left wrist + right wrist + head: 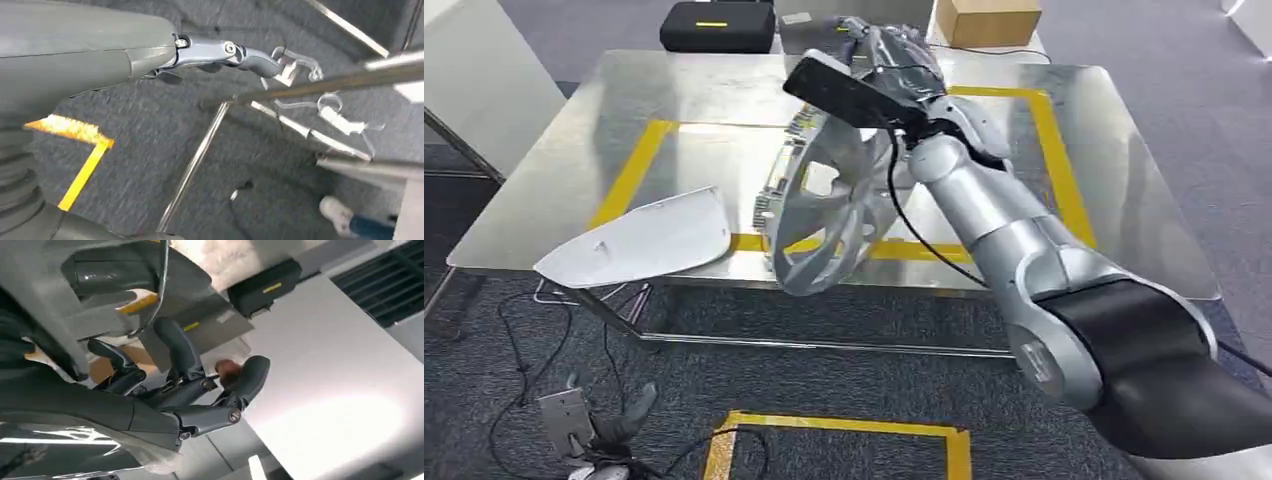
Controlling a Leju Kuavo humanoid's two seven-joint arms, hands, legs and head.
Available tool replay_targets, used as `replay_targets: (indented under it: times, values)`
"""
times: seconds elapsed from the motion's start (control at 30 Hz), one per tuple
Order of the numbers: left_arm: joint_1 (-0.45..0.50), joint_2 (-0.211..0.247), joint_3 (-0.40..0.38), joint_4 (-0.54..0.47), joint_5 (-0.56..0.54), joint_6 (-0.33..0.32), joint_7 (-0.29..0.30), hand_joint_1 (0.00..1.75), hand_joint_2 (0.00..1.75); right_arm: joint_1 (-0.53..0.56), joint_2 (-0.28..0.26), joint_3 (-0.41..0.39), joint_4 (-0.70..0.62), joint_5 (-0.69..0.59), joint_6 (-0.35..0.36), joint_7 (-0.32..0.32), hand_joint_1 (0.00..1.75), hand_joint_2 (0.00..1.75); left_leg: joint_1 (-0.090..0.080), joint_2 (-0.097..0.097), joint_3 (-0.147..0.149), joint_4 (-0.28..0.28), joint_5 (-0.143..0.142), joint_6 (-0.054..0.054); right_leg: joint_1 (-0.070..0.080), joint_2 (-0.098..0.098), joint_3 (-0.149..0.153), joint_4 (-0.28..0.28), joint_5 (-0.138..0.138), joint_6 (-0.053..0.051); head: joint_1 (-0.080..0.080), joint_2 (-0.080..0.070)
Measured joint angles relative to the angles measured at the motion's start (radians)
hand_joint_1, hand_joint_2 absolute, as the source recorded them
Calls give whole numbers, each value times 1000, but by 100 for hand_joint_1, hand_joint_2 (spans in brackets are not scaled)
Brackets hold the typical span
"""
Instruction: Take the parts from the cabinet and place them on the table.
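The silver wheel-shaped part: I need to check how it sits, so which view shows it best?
The head view: the silver wheel-shaped part stands tilted at the table's front edge, held by the right hand. The right wrist view gives a close fragment; the left wrist view faces the floor.

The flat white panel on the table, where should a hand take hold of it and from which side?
Probably by the pointed end of the white panel, which juts past the table's near edge. A hand coming from the robot's side could close over and under that overhang; the rest lies flat on the steel, offering little to get fingers beneath.
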Motion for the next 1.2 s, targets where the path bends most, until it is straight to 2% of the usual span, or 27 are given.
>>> replay_targets:
  times: [0.03,0.07,0.1,0.17,0.2,0.23,0.27,0.33,0.37,0.4,0.43,0.47,0.53,0.57,0.6,0.67,0.7,0.77,0.87,0.9,0.93,0.97,1.03,1.07,1.1,1.13,1.2]
  values:
    - [0,-2,-3,7,0,0,0,0,175,-3,16,4,23,6,-22,13,175,175,0,0,2,1,-3,2,1,0,-30,54,-9,1,0,0]
    - [0,-5,-8,15,-3,1,0,0,175,-10,31,5,38,17,-40,24,175,175,0,-1,6,2,-6,2,1,0,-37,57,9,3,0,0]
    - [0,-7,-13,21,-5,3,0,0,175,-20,44,8,50,27,-53,34,175,175,0,-3,10,3,-9,1,1,0,-23,16,53,5,-1,0]
    - [-3,-13,-28,30,-11,5,0,0,175,-34,72,11,63,43,-115,42,175,175,2,-8,16,10,-18,-5,-1,-5,42,-155,163,9,1,0]
    - [-4,-17,-35,34,-14,7,0,0,175,-43,80,11,66,55,-153,41,175,175,2,-9,15,13,-23,-9,-1,-10,62,-207,172,9,1,0]
    - [-6,-19,-43,38,-18,12,0,0,175,-54,89,11,71,67,-192,38,175,175,-6,-10,7,21,-24,-13,4,-12,79,-218,172,7,2,0]
    - [-7,-22,-52,42,-24,16,0,0,175,-65,104,12,72,78,-229,37,175,175,-3,-9,0,23,-21,-17,4,-9,86,-235,155,1,2,0]
    - [-9,-31,-67,48,-27,23,0,0,175,-70,117,11,73,86,-274,33,175,175,-2,-5,-1,22,-18,-23,6,-2,81,-233,156,-4,3,0]
    - [-12,-32,-73,50,-28,25,0,0,175,-72,120,11,73,89,-280,33,175,175,-5,-5,-3,26,-25,-30,-4,-4,87,-242,158,-10,3,0]
    - [-14,-36,-78,50,-29,26,0,0,175,-75,126,11,73,90,-282,31,175,175,-3,-2,-9,40,-37,-38,-5,-3,91,-244,159,-13,1,0]
    - [-17,-36,-82,51,-29,27,0,0,175,-79,132,11,73,90,-286,30,175,175,1,-1,-29,88,-66,-47,-6,-4,92,-244,157,-20,-5,0]
    - [-17,-36,-83,52,-29,27,0,0,175,-80,134,11,73,91,-290,30,175,175,6,0,-61,165,-102,-55,-6,-4,94,-244,156,-22,-5,0]
    - [-15,-36,-85,56,-29,27,0,0,175,-79,136,11,78,91,-291,29,175,175,12,1,-128,309,-151,-63,-6,-4,99,-243,154,-23,-5,0]
    - [-15,-36,-86,57,-28,27,0,0,175,-79,137,11,79,91,-291,29,175,175,15,1,-139,328,-146,-64,-7,-4,100,-243,153,-23,-5,0]
    - [-15,-36,-88,58,-28,27,0,0,175,-79,138,11,79,91,-291,29,175,175,17,1,-130,306,-119,-63,-7,-3,103,-242,152,-23,-5,0]
    - [-16,-35,-92,59,-30,30,0,0,175,-83,143,11,79,110,-307,30,175,175,20,1,-61,153,-23,-58,-9,0,111,-242,147,-18,-5,0]
    - [-17,-35,-96,59,-32,33,0,0,175,-84,145,11,79,129,-327,35,175,175,21,1,-24,65,10,-56,-9,1,115,-242,145,-13,-4,0]
    - [-20,-38,-109,61,-33,43,0,0,175,-96,148,11,83,182,-365,66,175,175,14,-2,1,27,-17,-50,-4,5,107,-239,144,-2,-6,0]
    - [-17,-40,-121,65,-24,55,0,0,175,-104,148,19,96,300,-402,138,175,175,14,-4,-4,28,-19,-35,-4,1,108,-246,145,14,-3,0]
    - [-17,-42,-126,65,-21,60,0,0,175,-107,148,26,103,349,-420,176,175,175,17,-3,0,22,-16,-27,-7,-1,94,-235,130,18,-3,0]
    - [-18,-44,-129,65,-18,62,0,0,175,-111,147,33,109,395,-443,214,175,175,17,-3,0,22,-17,-20,-7,-4,79,-198,103,18,-1,0]
    - [-18,-45,-132,66,-16,67,0,0,175,-117,144,43,119,453,-466,260,175,175,17,-3,0,22,-17,-14,-5,-3,48,-129,69,17,3,0]
    - [-14,-45,-140,67,-8,76,0,0,175,-130,140,84,150,612,-426,344,175,175,14,-2,1,23,-19,-11,-3,-3,-35,40,9,18,2,0]
    - [-13,-45,-142,68,-2,77,0,0,175,-131,138,115,163,682,-387,370,175,175,14,-2,3,23,-20,-10,-3,-3,-59,79,10,19,3,0]
    - [-12,-45,-142,68,1,77,0,0,175,-129,135,144,175,718,-358,382,175,175,13,-2,6,23,-21,-8,-3,-3,-57,65,35,18,2,0]
    - [-13,-45,-144,68,3,77,0,0,175,-125,133,163,184,723,-354,392,175,175,13,-4,8,24,-22,-8,-2,-3,-36,10,76,16,4,0]
    - [-13,-46,-150,68,5,77,0,0,175,-132,133,187,195,724,-351,400,175,175,11,-9,11,29,-28,-11,-1,-4,40,-166,171,4,5,0]
